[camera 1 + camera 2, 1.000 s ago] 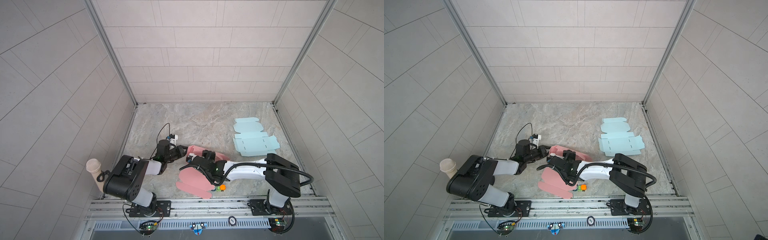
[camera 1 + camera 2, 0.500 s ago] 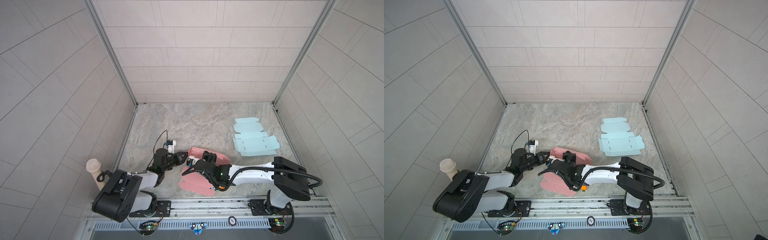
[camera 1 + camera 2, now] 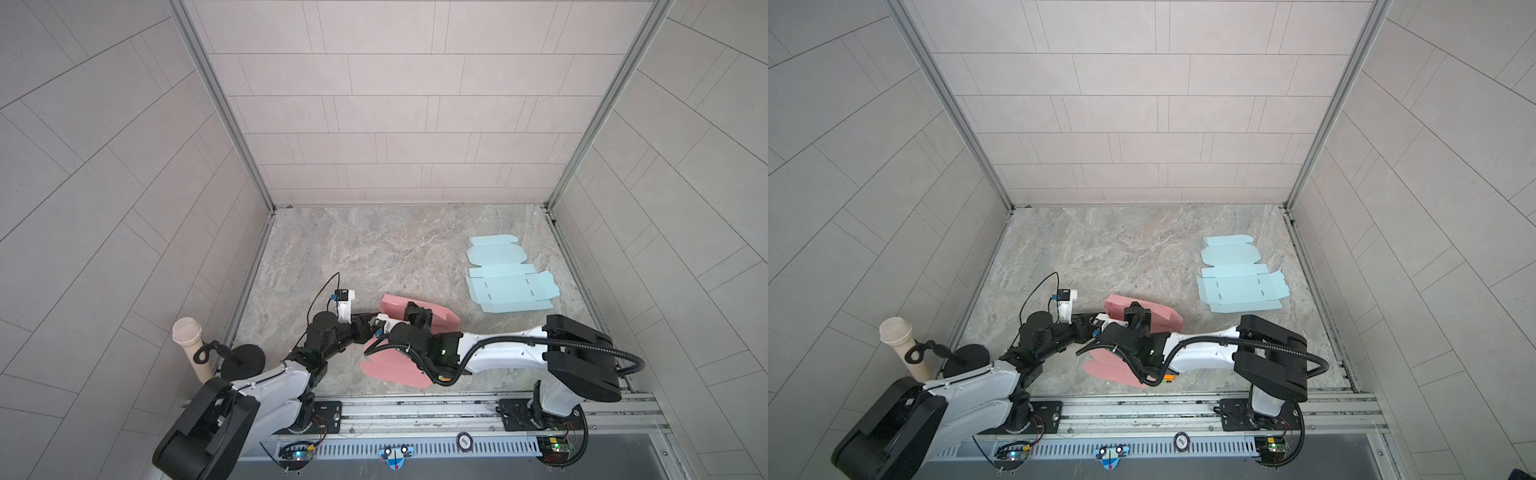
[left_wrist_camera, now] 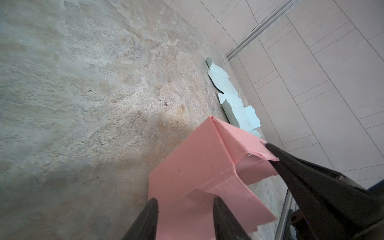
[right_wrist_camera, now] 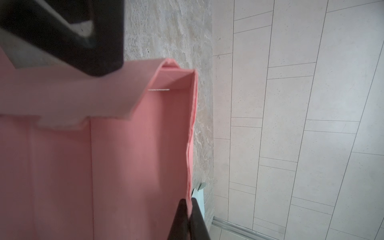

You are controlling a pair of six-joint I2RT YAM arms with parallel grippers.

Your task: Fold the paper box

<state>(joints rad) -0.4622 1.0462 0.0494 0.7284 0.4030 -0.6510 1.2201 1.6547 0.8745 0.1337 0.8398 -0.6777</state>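
The right pincer (image 5: pixel 188 200) pinches an upright wall edge of the pink box (image 5: pixel 135 155). The left pincer (image 4: pixel 185 200), beside it, stands open, jaws apart against a pink panel. Beyond both, open stone table (image 3: pixel 353 249) runs to a flat blue sheet (image 3: pixel 507 286) and tiled walls (image 3: pixel 395 124). Both wrist views show the pinch.

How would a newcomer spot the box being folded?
On the marble tabletop, look near the front rail. The pink box sits there, the right gripper pinching one wall. Unlike the flat blue sheet, its walls stand up.
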